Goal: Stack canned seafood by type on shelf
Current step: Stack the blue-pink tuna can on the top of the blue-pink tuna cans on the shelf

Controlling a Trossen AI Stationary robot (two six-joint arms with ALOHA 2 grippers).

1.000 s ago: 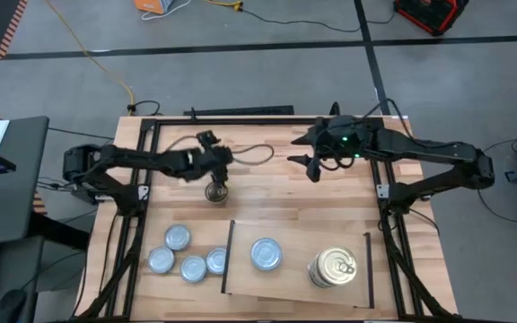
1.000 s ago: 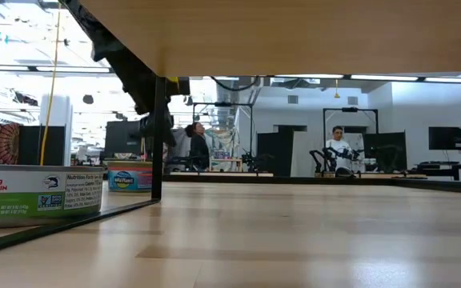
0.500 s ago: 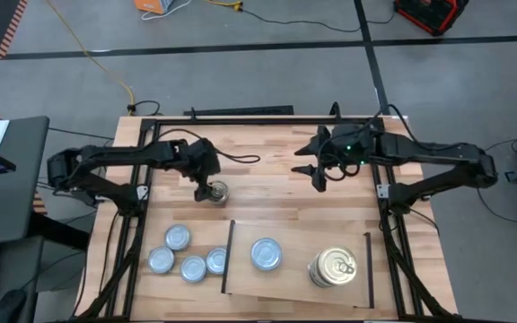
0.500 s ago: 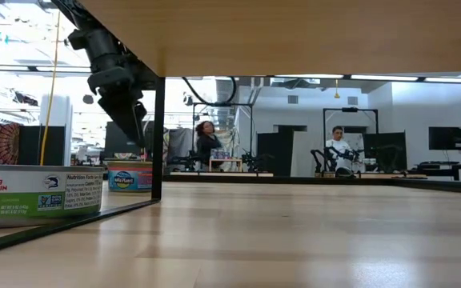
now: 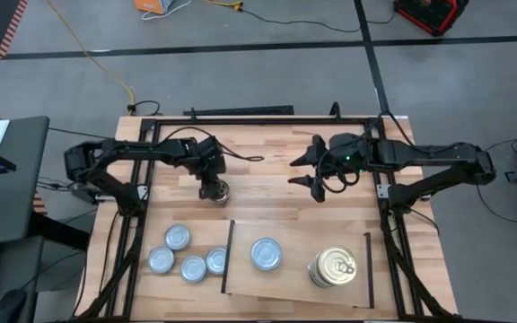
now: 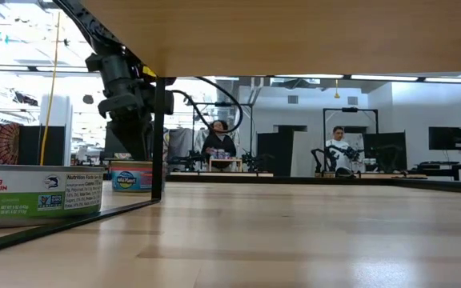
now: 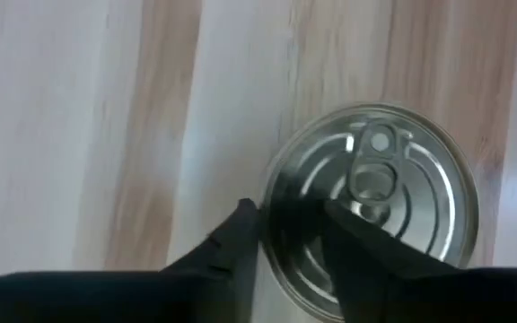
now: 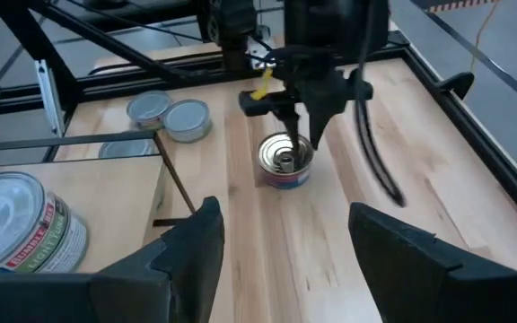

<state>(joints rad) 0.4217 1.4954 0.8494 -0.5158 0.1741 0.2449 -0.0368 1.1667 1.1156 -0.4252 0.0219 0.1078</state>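
A round can (image 7: 375, 202) with a pull-tab lid stands upright on the tabletop, left of centre (image 5: 220, 191). My left gripper (image 7: 290, 247) points down over its edge: one finger stands outside the wall, the other over the lid, with a narrow gap between them. The right wrist view shows that same gripper (image 8: 303, 121) above the can (image 8: 285, 163). My right gripper (image 5: 317, 177) hangs open above the table's middle, with nothing between its fingers. The shelf (image 5: 299, 235) lies at the near edge. It carries a silvery-blue can (image 5: 266, 254) and a gold-lidded stack (image 5: 333, 267). My left gripper comes at the can from above, pointing steeply down. The can's rim (image 7: 272, 211) lies between its two fingers. The gap is wider than the rim, and I cannot tell whether either finger touches it. The can's bottom rests on the tabletop.
Several silvery-blue cans (image 5: 187, 252) sit on the tabletop just left of the shelf's black strip (image 5: 228, 256). In the low view one of them (image 6: 38, 196) is close at the left. Black frame rails (image 5: 240, 121) run around the table's edges. Bare wood lies between the two grippers.
My left gripper has swung toward the table's near edge, tipped from nearly level to steeply down, and come down over the can, which has stayed in place. My right gripper has drifted a little toward the near edge.
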